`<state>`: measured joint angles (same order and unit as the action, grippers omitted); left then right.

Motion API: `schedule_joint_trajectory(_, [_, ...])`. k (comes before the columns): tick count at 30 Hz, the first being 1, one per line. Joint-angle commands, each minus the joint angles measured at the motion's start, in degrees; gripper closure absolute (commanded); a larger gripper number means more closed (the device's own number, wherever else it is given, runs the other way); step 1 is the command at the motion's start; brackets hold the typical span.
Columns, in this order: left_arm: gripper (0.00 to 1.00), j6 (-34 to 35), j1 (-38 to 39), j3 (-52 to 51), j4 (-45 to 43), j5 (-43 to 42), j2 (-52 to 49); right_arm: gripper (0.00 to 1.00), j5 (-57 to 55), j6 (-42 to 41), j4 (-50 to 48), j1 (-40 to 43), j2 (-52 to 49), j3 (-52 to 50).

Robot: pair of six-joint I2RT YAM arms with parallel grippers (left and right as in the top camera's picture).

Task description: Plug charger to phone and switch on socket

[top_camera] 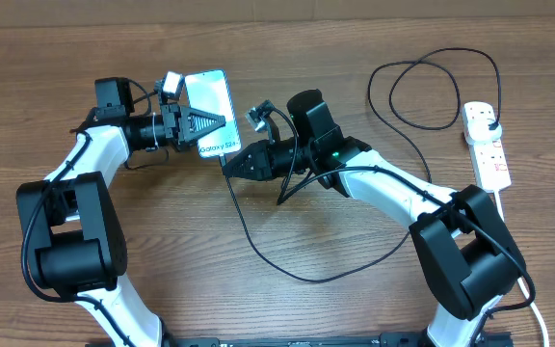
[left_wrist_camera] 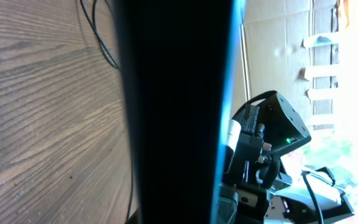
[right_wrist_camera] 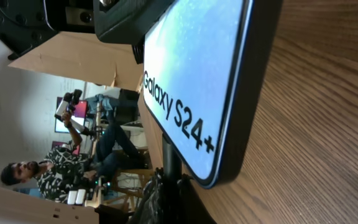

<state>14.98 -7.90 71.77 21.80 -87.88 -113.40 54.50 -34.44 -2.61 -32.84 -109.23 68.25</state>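
Note:
The phone (top_camera: 210, 108) is tilted up on its edge over the table, its lit blue screen (right_wrist_camera: 191, 81) reading "Galaxy S24+". My left gripper (top_camera: 203, 122) is shut on it across the middle, and the phone's dark edge (left_wrist_camera: 173, 112) fills the left wrist view. My right gripper (top_camera: 231, 165) is shut on the charger's black connector (right_wrist_camera: 169, 158), whose tip meets the phone's lower edge. I cannot tell how deep it sits. The thin black cable (top_camera: 258, 253) loops over the table to the socket (top_camera: 487, 146) at the far right, where its black plug (top_camera: 487, 120) sits in an outlet.
The cable makes a wide loop (top_camera: 422, 92) at the back right. The socket's thick white cord (top_camera: 538, 318) runs down the right edge. Cardboard and a wooden frame (left_wrist_camera: 322, 68) stand beyond the table. The right arm's body (left_wrist_camera: 272, 124) is close beside the phone.

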Motion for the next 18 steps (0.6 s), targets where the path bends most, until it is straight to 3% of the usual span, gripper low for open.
schedule_joint_trajectory(1, [0.96, -3.34, 2.38, -0.04, 0.59, -2.69, 1.77, 0.96, -5.14, -1.44, -3.1, 0.76, 1.09, 1.33])
schedule_joint_trajectory(18, [0.96, -9.07, 5.79, -0.04, 0.7, -2.69, 1.77, 0.96, -8.66, -1.6, -4.7, 0.79, 1.09, 1.36])
